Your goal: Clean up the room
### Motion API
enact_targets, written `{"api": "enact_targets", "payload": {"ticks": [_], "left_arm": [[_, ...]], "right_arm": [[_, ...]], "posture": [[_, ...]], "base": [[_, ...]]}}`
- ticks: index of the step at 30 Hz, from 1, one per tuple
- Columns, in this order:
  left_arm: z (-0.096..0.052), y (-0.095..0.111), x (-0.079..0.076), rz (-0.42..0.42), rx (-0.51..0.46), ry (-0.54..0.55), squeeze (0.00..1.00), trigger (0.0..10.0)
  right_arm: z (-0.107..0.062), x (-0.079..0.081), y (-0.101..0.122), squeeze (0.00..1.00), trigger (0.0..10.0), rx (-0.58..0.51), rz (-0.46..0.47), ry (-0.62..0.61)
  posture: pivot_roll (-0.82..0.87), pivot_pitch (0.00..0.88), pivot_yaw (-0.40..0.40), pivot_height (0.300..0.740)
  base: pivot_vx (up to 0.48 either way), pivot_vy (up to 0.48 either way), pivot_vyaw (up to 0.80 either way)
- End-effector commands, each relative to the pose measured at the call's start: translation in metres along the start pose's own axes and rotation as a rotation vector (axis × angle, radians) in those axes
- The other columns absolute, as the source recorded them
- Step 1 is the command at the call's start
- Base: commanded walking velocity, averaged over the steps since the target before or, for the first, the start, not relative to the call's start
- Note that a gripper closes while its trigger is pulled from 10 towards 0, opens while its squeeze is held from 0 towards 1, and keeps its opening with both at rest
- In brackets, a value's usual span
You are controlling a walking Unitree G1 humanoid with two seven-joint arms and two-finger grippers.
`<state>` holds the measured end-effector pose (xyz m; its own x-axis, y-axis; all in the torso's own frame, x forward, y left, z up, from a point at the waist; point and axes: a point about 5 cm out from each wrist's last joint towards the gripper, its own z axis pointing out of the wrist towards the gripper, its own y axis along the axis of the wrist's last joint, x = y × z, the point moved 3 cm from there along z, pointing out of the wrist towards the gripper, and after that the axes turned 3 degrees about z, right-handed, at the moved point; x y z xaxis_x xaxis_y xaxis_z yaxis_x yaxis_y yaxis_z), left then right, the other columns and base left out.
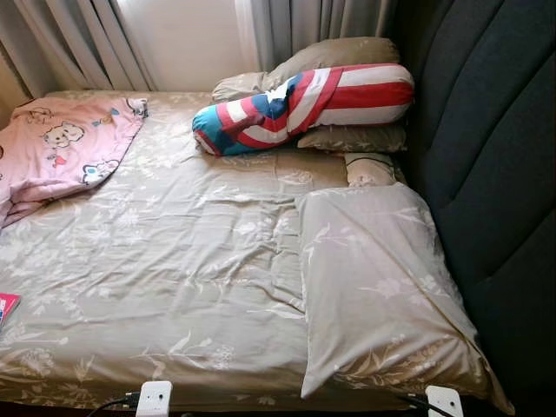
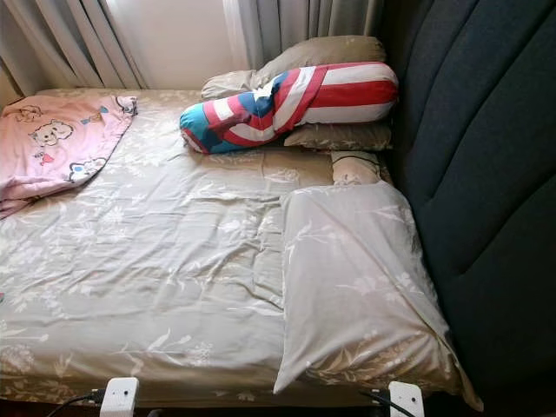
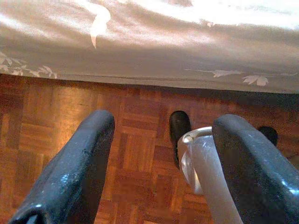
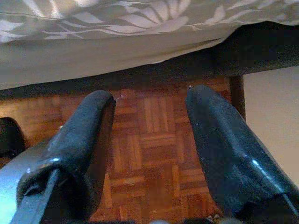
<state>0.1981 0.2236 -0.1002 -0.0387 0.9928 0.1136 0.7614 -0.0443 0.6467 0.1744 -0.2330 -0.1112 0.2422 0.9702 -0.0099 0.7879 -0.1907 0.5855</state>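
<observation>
Bedding is what needs tidying, and it fills the head views from the lower edge upward. Nearest, at the bottom of the frame, both arms hang idle beside the bed: the left claw points at parquet floor with its two black fingers spread wide and nothing between them, and the right claw is likewise wide and empty over the same floor, just under the overhanging sheet. A grey floral pillow lies at lower right, along the dark padded headboard, its near corner hanging past the mattress edge. At the far left edge a small red thing peeks in (too cropped to identify). Further up, a pink cartoon blanket is bunched at upper left. Farthest, at upper centre, a red, white and blue bolster rests aslant on a stack of grey pillows before the curtains.

Risks, as I judge them: the near pillow could slide to the floor if the sheet is tugged, since its corner already overhangs. Pulling the bolster by one end could topple the pillows beneath it. Soft cloth may also slip from two narrow fingers.
</observation>
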Motion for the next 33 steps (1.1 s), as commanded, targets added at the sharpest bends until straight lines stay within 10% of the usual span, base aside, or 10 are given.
{"api": "enact_targets", "payload": {"ticks": [1, 33], "left_arm": [[-0.002, -0.009, -0.001, 0.005, 0.034, -0.003, 0.00, 10.0], [-0.006, -0.022, 0.000, -0.068, 0.049, 0.010, 0.00, 10.0]], "right_arm": [[-0.002, -0.003, -0.009, 0.00, 10.0, 0.030, 0.001, -0.003], [0.001, 0.028, -0.010, 0.00, 10.0, 0.047, -0.038, 0.050]], "posture": [[-0.01, 0.099, -0.006, 0.740], [-0.01, 0.112, -0.009, 0.740]], "base": [[0.000, 0.000, 0.00], [0.000, 0.000, 0.18]]}}
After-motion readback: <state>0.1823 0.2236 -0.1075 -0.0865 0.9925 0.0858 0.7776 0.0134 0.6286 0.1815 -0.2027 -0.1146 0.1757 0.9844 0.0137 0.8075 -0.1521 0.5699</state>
